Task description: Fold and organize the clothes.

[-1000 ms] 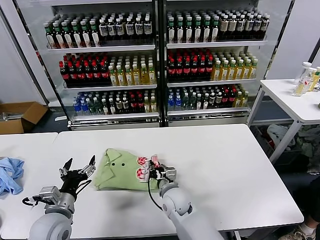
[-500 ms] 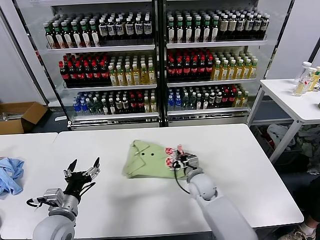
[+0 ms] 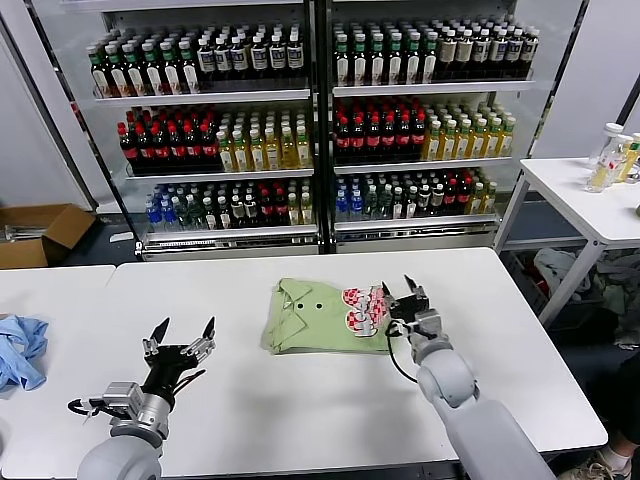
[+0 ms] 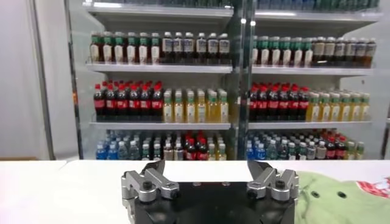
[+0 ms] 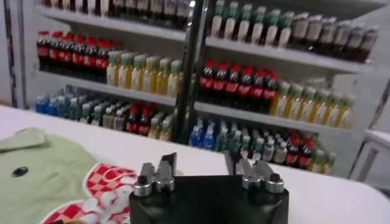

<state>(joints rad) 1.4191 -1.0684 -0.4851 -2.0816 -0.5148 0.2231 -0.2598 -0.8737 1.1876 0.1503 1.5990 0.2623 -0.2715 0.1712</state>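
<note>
A folded light green collared shirt with small buttons and a red-and-white print lies on the white table, near its middle. My right gripper is open just beside the shirt's printed right edge, holding nothing. In the right wrist view the shirt lies beside the open gripper. My left gripper is open and empty above the table's front left, apart from the shirt. In the left wrist view the open gripper shows with the shirt off to one side. The plain tee is out of view.
A blue cloth lies on the left table. Drink coolers full of bottles stand behind the table. A second white table with bottles stands at the right. A cardboard box sits on the floor at the left.
The right gripper carried the shirt rightward across the table, then let go and opened beside it. The left gripper drifted slightly right, staying open.
</note>
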